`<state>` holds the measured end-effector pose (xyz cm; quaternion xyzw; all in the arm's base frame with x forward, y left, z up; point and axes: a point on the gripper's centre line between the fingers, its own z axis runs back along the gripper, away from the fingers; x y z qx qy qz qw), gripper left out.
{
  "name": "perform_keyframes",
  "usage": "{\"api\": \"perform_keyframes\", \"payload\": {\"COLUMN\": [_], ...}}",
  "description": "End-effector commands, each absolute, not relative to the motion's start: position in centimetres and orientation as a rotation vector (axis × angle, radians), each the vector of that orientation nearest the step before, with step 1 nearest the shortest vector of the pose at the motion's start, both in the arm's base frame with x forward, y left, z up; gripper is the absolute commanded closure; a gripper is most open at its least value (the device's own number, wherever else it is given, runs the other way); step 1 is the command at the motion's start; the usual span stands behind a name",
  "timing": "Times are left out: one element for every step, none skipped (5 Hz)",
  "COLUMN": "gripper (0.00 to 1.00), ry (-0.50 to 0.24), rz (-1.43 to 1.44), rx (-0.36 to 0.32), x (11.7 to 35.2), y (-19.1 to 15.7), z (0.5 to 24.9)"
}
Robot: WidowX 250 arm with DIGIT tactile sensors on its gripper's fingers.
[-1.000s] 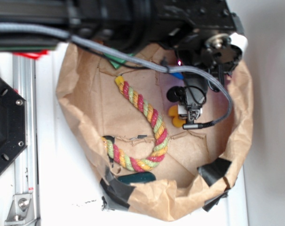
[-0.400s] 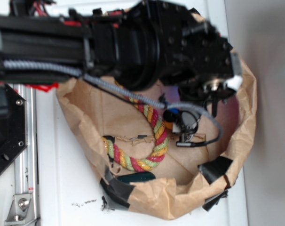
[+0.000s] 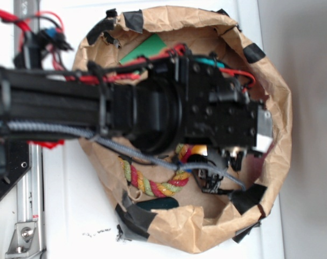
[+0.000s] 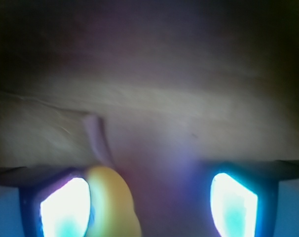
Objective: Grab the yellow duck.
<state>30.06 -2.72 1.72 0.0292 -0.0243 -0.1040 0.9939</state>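
The yellow duck (image 4: 112, 202) shows as a blurred yellow lump at the bottom of the wrist view, lying against the inner side of the left finger (image 4: 65, 207). The right finger (image 4: 233, 205) stands well apart from it, with bare brown paper between. My gripper (image 4: 149, 207) is open around the duck. In the exterior view only an orange-yellow sliver of the duck (image 3: 198, 150) peeks out under the black arm, and my gripper (image 3: 209, 175) is low inside the bag, mostly hidden by the arm.
A crumpled brown paper bag (image 3: 277, 108) with black tape patches surrounds everything. A multicoloured rope (image 3: 152, 186) curls on its floor left of the gripper. A green block (image 3: 144, 49) lies at the back and a dark teal object (image 3: 158, 204) by the front wall.
The arm has swung down across the bag and now covers the middle of it. The gripper has dropped lower over the duck, which is now nearly hidden in the exterior view.
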Motion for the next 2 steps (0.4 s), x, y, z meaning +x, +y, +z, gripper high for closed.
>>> {"api": "perform_keyframes", "payload": {"gripper": [0.00, 0.00], "ry": [-0.013, -0.014], "rz": [-0.262, -0.264], "rx": [0.065, 0.073], "x": [28.54, 28.31], "y": [-4.54, -4.87], "z": [0.59, 0.51]}}
